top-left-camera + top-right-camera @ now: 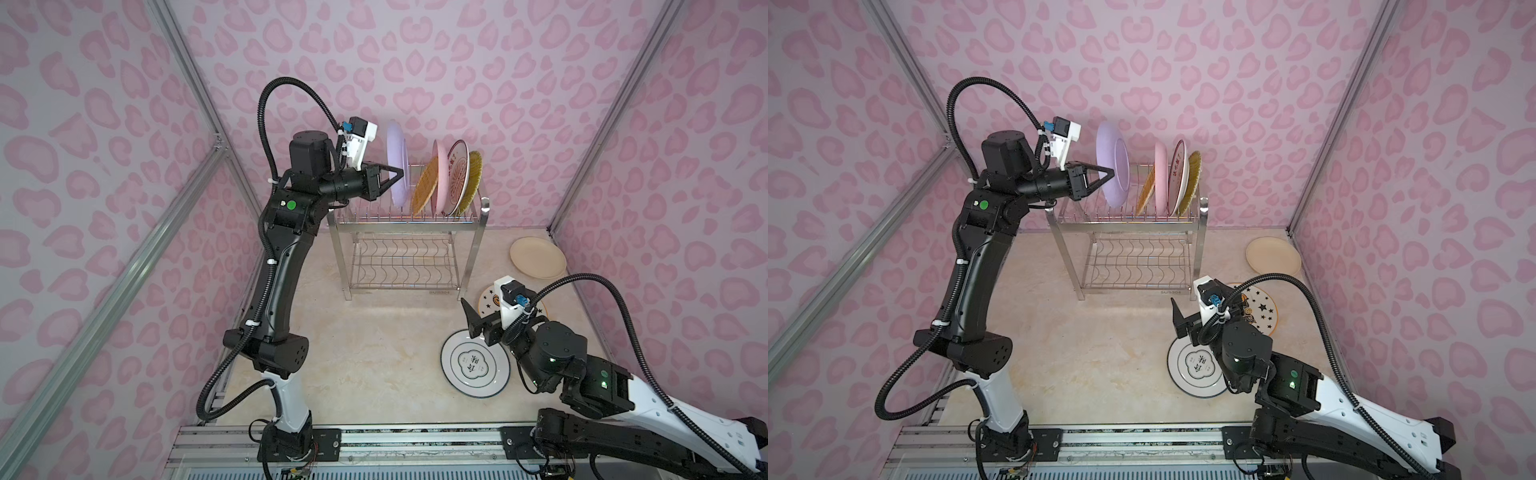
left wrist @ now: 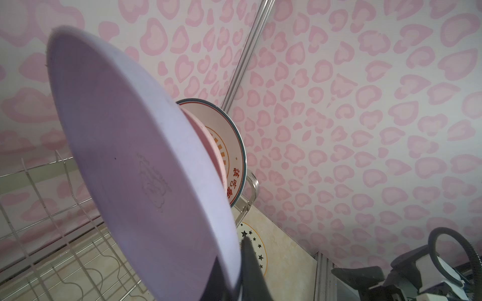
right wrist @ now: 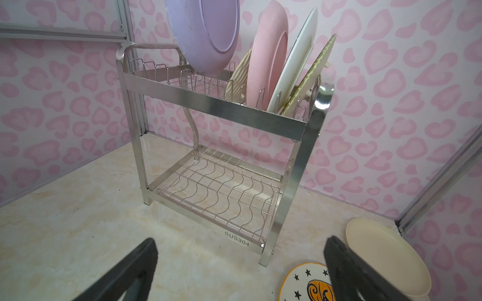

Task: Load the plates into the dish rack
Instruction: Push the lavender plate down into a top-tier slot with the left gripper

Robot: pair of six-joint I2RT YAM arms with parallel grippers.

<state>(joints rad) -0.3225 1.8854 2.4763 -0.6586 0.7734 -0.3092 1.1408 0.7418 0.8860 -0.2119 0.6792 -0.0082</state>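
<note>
My left gripper (image 1: 400,173) (image 2: 232,251) is shut on the rim of the lilac plate (image 1: 395,164) (image 1: 1112,166) (image 2: 130,156), which stands on edge over the left half of the dish rack's (image 1: 407,226) (image 1: 1125,227) (image 3: 214,104) upper tier. The plate's lower edge is level with the prongs. To its right, orange woven-look (image 1: 426,187), pink (image 1: 439,174), orange-radial white (image 1: 457,178) and yellow striped (image 1: 474,178) plates lean in the prongs. My right gripper (image 1: 470,320) (image 3: 241,243) hangs open and empty, high over the table in front of the rack's right leg.
Three plates lie flat on the table at the right: plain cream (image 1: 538,257) (image 3: 386,258) by the wall, star-patterned (image 1: 487,304) (image 3: 305,284) under my right wrist, and white with ring emblem (image 1: 473,368) nearest the front. The rack's lower shelf (image 3: 221,187) holds nothing.
</note>
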